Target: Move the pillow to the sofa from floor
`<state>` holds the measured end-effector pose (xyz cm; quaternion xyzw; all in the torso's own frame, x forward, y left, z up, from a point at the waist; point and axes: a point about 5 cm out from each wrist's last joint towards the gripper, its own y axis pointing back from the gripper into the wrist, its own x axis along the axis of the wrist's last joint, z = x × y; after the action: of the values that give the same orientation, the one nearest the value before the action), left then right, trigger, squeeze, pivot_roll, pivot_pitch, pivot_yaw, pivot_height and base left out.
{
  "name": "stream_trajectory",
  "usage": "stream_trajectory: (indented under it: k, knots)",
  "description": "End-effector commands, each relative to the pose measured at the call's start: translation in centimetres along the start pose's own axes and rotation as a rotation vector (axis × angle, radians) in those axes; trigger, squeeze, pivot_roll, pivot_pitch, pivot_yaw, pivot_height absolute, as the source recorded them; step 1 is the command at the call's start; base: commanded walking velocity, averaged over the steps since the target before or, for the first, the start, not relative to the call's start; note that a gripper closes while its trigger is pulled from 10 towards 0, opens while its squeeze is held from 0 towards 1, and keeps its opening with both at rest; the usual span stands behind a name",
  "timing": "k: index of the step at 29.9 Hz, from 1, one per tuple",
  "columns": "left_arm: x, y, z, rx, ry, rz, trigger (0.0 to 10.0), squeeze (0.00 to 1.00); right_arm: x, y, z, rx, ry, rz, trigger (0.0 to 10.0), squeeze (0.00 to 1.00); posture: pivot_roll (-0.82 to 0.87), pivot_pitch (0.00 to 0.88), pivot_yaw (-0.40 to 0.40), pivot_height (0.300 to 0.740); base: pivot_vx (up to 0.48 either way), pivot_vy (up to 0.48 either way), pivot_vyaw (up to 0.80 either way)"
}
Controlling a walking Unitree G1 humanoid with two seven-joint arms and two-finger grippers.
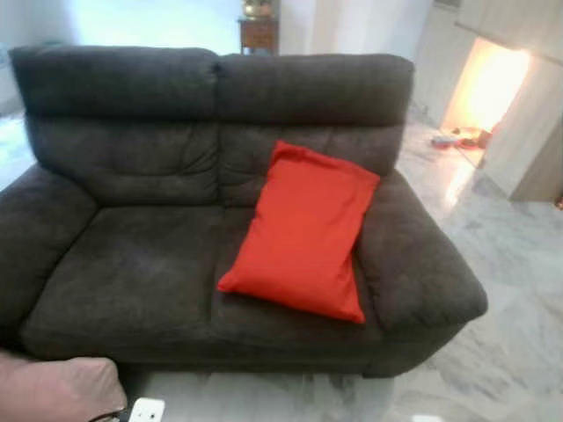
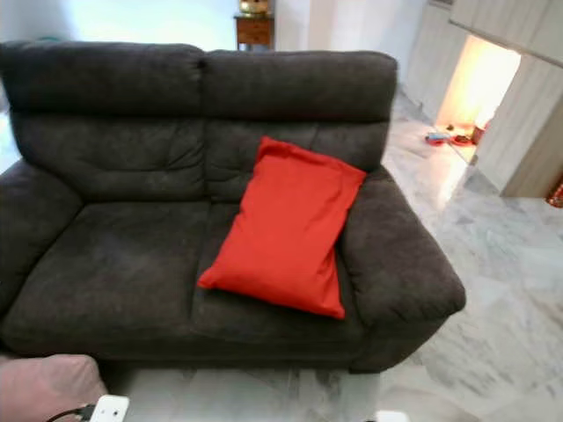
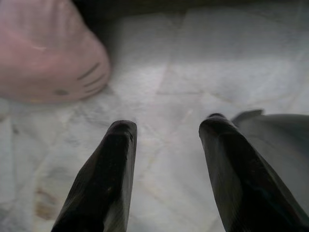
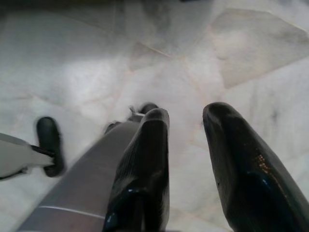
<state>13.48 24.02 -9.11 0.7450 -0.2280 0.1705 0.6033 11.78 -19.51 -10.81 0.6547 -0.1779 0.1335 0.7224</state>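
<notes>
On the sofa (image 1: 132, 264) rests the red pillow (image 1: 303, 230) — both hands (image 3: 166, 140) (image 4: 186, 125) hang spread apart.

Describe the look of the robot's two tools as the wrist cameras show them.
The left tool has two long black fingers, matte and rounded at the tips, widening toward the wrist. The right tool has the same two black fingers, glossier, with small highlights. Beyond them a silver-grey limb ends in a dark tip.
</notes>
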Motion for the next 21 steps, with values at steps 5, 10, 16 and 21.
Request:
stream_trajectory:
  k: [5,10,16,21]
  knots:
    - [0.5,-0.15,0.62,-0.019,-0.009,0.012,10.0,0.0,0.42,0.01,1.3,-0.032,0.007,0.015,10.0,0.0,0.07,0.0,-0.045,0.74,0.0,0.48,0.0]
    - [0.59,-0.17,0.73,-0.02,-0.011,0.015,10.0,0.0,0.46,0.0,1.18,-0.024,0.007,0.018,10.0,0.0,0.07,0.0,-0.043,0.74,0.0,0.48,0.0]
    - [0.68,-0.2,0.83,-0.021,-0.012,0.018,10.0,0.0,0.49,0.0,1.1,-0.02,0.006,0.022,10.0,0.0,0.07,0.0,-0.041,0.74,0.0,0.48,0.0]
    - [0.7,-0.2,0.76,-0.021,-0.013,0.019,10.0,0.0,0.66,-0.01,1.04,-0.012,0.03,0.033,10.0,0.0,0.07,0.0,-0.039,0.74,0.0,0.48,0.0]
